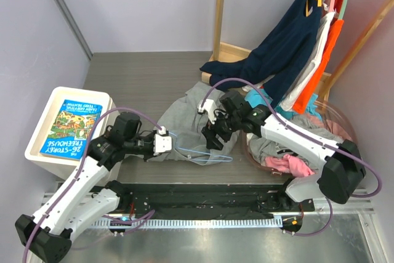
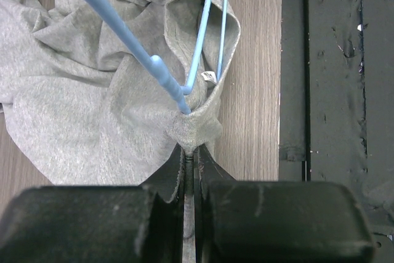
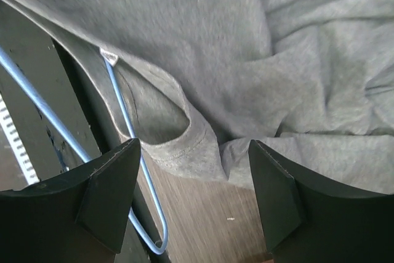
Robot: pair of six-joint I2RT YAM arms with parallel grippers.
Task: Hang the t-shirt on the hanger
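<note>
1. While the left gripper [image 2: 191, 152] is pinched fully closed on a bunched fold of the plain light-grey cotton t-shirt [image 2: 92, 109] at its neckline, the right gripper [image 3: 194, 177] hovers just above the cloth, jaws wide apart and nothing between them.
2. The t-shirt lies crumpled on the dark wood-grain table [image 2: 258, 60], between the two arms. The thin pale-blue hanger [image 2: 111, 13] lies with it: its thin wires run into the neck opening beside the pinched fold, and one rounded end rests on the table just beside the collar rim.
3. The step in hand looks like working the hanger through the neck so the shoulders can settle on its arms.
4. To do this well, the left pinch should hold firm and lift the collar slightly, so the opening gapes rather than lying flat.
5. The right gripper should come down on a single layer of the collar rim opposite the left pinch. Catching both layers would probably close the opening.
6. Spreading should be gentle, since the light hanger may slide out if the cloth is tugged.
</note>
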